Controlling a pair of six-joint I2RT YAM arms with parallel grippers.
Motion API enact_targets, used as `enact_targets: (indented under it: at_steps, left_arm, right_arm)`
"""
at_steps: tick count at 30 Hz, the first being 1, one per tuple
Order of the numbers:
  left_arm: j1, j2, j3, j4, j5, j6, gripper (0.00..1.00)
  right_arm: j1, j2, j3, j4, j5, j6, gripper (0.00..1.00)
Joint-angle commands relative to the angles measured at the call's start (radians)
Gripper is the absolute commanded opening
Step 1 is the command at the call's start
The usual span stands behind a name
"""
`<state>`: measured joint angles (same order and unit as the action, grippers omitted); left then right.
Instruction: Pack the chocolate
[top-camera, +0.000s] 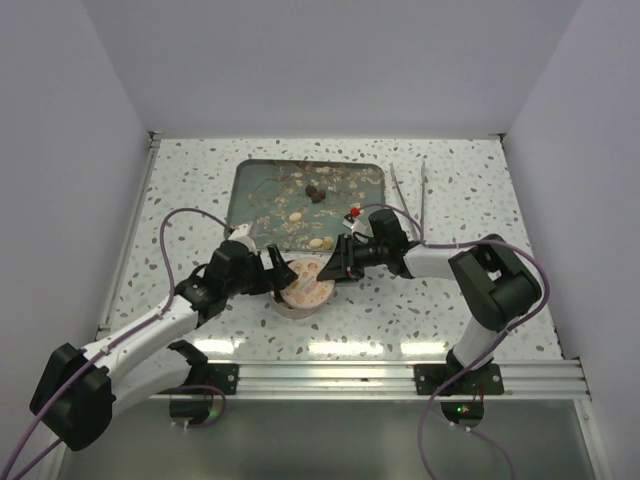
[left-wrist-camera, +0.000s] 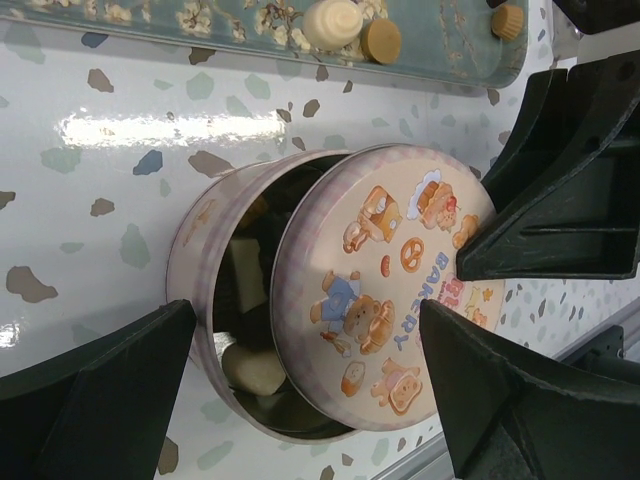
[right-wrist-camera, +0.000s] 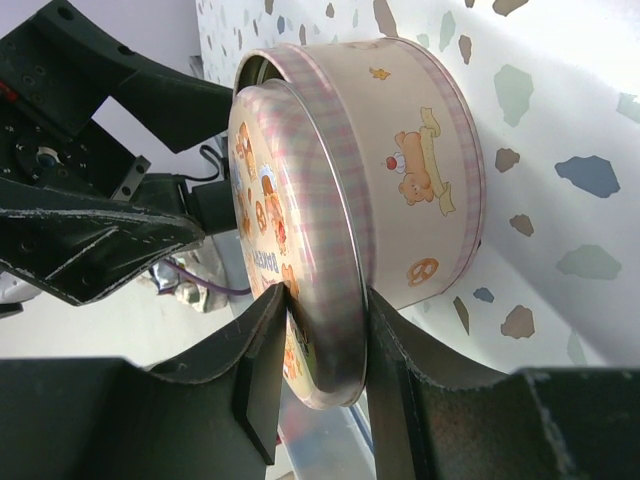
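1. Top view: Several pieces of chocolate (top-camera: 316, 192) are seen loose on the tray (top-camera: 245, 195), beyond both hands, so packing is judged only part done. The tin (top-camera: 293, 309) is flanked by the left gripper (top-camera: 282, 281), its fingers spread wide and nothing held.
2. Left wrist view: Between those spread fingers, a few pieces (left-wrist-camera: 250, 368) are seen inside the tin, under a lid (left-wrist-camera: 390, 290) laid askew. At least one is oblong, and its long axis can be made out.
3. Right wrist view: The lid's rim is pinched between the fingers of the right gripper (right-wrist-camera: 325, 305). The tray's pieces are yet to be moved and the lid yet to be seated.
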<state>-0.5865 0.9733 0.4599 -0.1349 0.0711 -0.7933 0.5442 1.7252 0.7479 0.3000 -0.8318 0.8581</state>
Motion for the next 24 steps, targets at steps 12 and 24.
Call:
enact_targets:
  at_steps: [12,24]
  left_arm:
    - [-0.010,0.048,0.017,0.086,0.121,-0.004,1.00]
    - [-0.012,0.051,0.051,0.052,0.144,0.023,1.00]
  right_arm:
    - [0.077,0.059,0.059,-0.102,0.158,-0.045,0.37]
    - [0.079,-0.012,0.100,-0.182,0.204,-0.057,0.40]
